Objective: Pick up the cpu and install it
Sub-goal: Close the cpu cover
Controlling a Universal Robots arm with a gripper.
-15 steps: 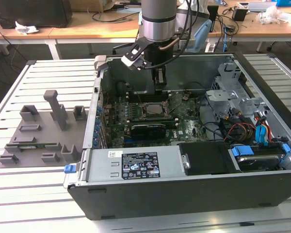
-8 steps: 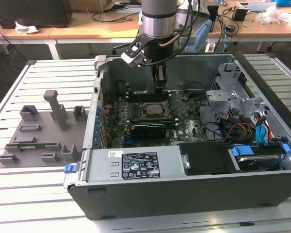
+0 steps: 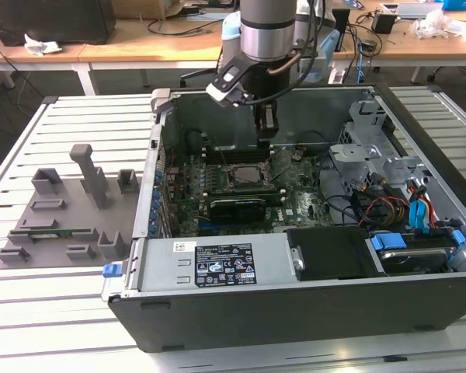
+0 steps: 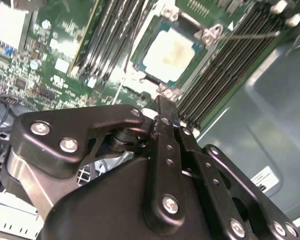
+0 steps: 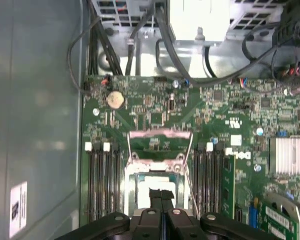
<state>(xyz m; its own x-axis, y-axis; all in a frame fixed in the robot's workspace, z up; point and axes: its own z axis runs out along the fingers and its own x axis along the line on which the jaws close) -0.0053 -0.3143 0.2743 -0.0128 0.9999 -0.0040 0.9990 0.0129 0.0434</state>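
Table was one of those slatted aluminium benches (image 3: 62, 326), all pale rails. An open black PC tower (image 3: 295, 318) lay on its side right on the slats, from the middle out to 3 o'clock. A grey plastic fixture plate (image 3: 58, 233) with upright blocks sat flat at 9 o'clock, just beside the tower.

The exterior view shows one robot arm (image 3: 268, 31) carrying one gripper (image 3: 266, 130), and one open computer case (image 3: 295, 318) across the middle and the exterior view's right. It also shows one grey fixture plate (image 3: 54, 229) at the exterior view's left and one labelled power supply (image 3: 217, 264) along the case's lower edge. Inside the case lies one motherboard (image 5: 230, 110) with one cpu (image 4: 172, 50) in one socket (image 5: 155, 169), two banks of memory slots (image 5: 102, 185), one on each side of that socket, one round coin battery (image 5: 115, 99) and one finned heatsink (image 5: 290, 155).
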